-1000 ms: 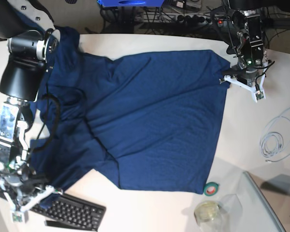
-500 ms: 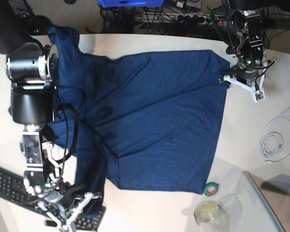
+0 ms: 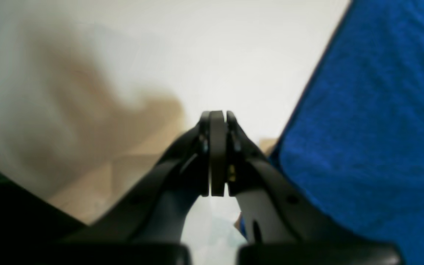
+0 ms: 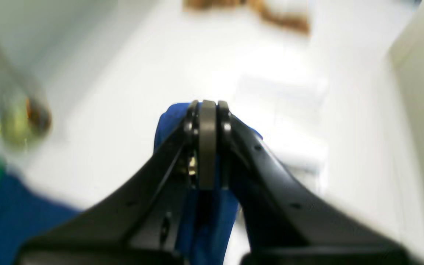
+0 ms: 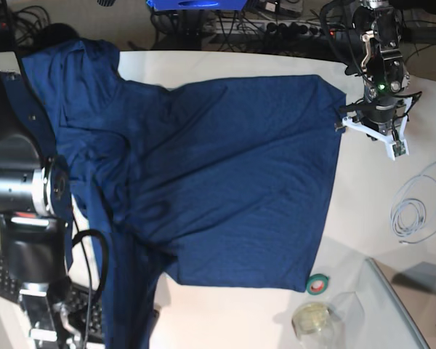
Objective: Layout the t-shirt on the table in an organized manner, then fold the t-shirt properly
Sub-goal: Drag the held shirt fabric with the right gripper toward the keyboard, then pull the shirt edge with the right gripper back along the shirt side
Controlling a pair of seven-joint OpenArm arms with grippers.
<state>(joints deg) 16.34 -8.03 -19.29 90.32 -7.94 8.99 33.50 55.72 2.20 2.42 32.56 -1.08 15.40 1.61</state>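
While the t-shirt [image 5: 218, 182] is being spread over the table [image 5: 363, 218] in the base view, most of its navy body is lying flat across the middle, with one edge reaching the green tape roll [image 5: 317, 283] near the glass jar [image 5: 312, 320]; a long strip of the cloth is being drawn down along the side by the right arm, whose claw is falling outside this view; the left gripper [image 5: 378, 127] is sitting just beside the shirt's far corner, and a coiled white cable [image 5: 414, 211] is lying well apart on the bare tabletop; a keyboard [image 5: 7, 276] is showing partly behind the right arm.

Through the left wrist view, the left gripper [image 3: 217, 121] is being seen with its jaws pressed together and nothing between them; the shirt [image 3: 374, 121] is lying just beside it on the white table [image 3: 197, 55].

Through the right wrist view, the right gripper [image 4: 208, 110] is being kept clamped on a fold of the shirt [image 4: 204, 217], which is hanging between and below the jaws; the table [image 4: 160, 73] is blurred beneath.
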